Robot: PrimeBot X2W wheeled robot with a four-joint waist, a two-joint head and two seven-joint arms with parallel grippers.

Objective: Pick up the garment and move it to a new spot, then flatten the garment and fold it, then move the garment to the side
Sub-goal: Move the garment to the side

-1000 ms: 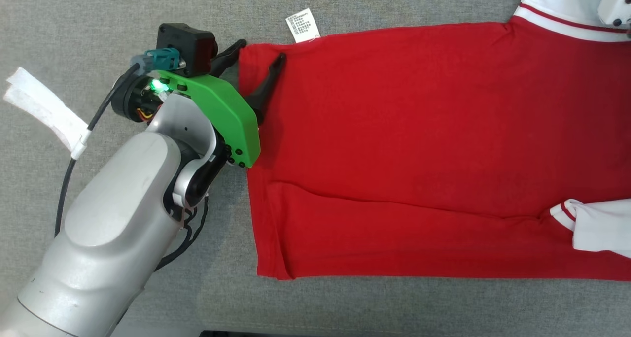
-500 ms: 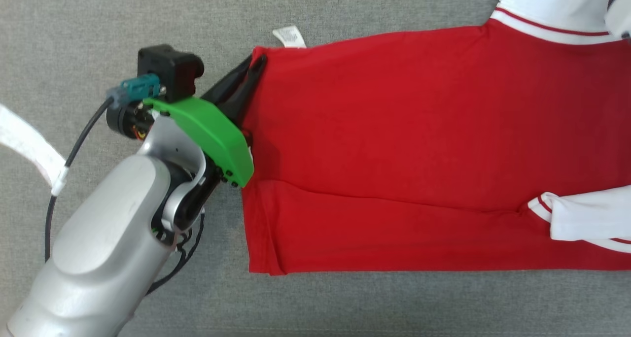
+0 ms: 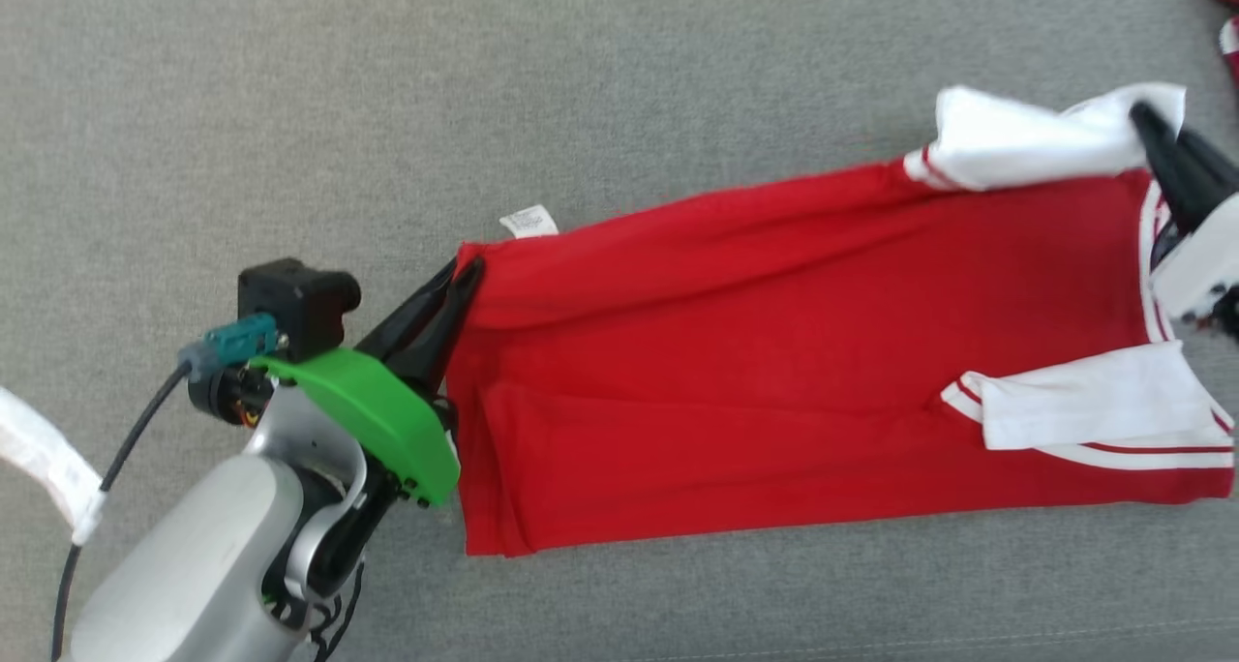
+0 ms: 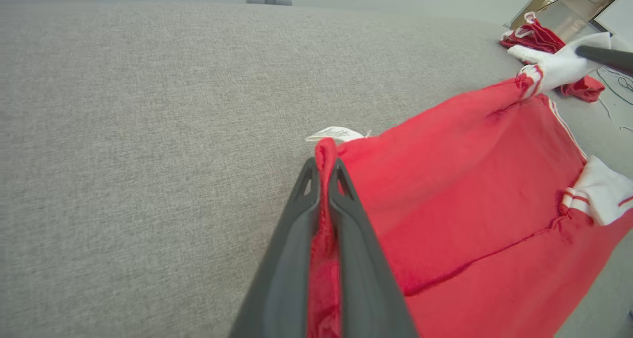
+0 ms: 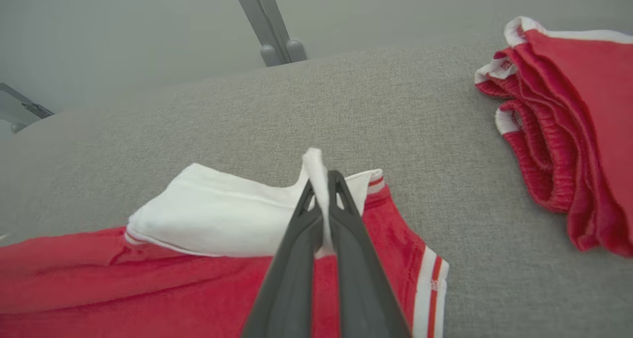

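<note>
The garment [image 3: 774,372], a red shirt with white, red-striped sleeves, lies stretched out lengthwise on the grey surface [image 3: 387,110]. It looks already narrowed by a lengthwise fold, with a crease along its middle and one sleeve [image 3: 1094,406] laid over its near half. Its far long edge is lifted a little at both ends. The left pincer [image 3: 463,273] is clenched on the hem corner just below the white label [image 3: 529,222]. The right pincer [image 5: 324,180] is clenched on white cloth at the shoulder end. This reads as the folding step. The next move probably calls for both arms to carry that far edge together, keeping it taut and level so the cloth does not bunch. A stack of red clothes [image 5: 568,130] sits apart beyond the shoulder end.
</note>
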